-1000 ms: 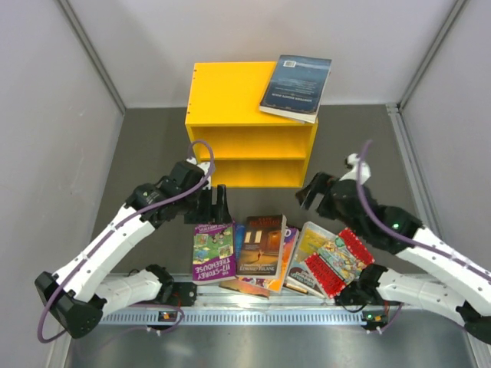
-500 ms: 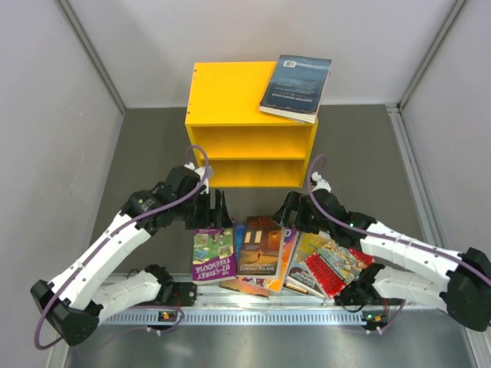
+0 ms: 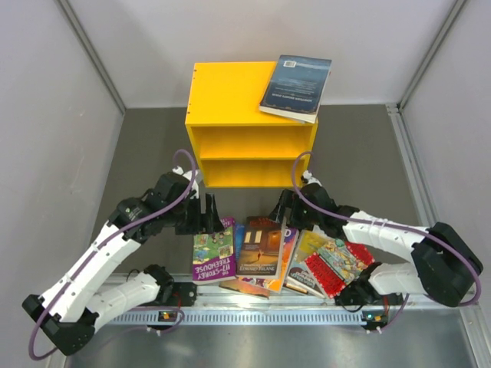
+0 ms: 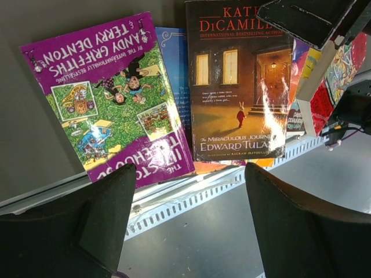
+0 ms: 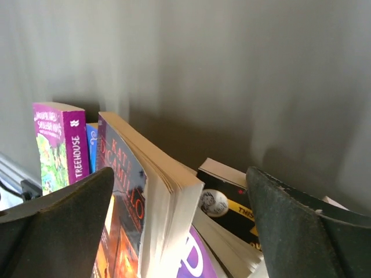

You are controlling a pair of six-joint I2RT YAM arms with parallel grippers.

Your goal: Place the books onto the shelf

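Top external: I count one dark blue book point(image 3: 296, 87) atop the shelf point(image 3: 230, 96) at 12 — compartments bare, pile point(image 3: 268, 253) at 6 waiting; left claw point(image 3: 204, 217) and right claw point(image 3: 282, 212) both gape, holding nothing.

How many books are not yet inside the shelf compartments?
At least 7: a dark blue book lies on top of the shelf; the Treehouse book, the Edward Tulane book, the red book and others overlap in front; some may be hidden.
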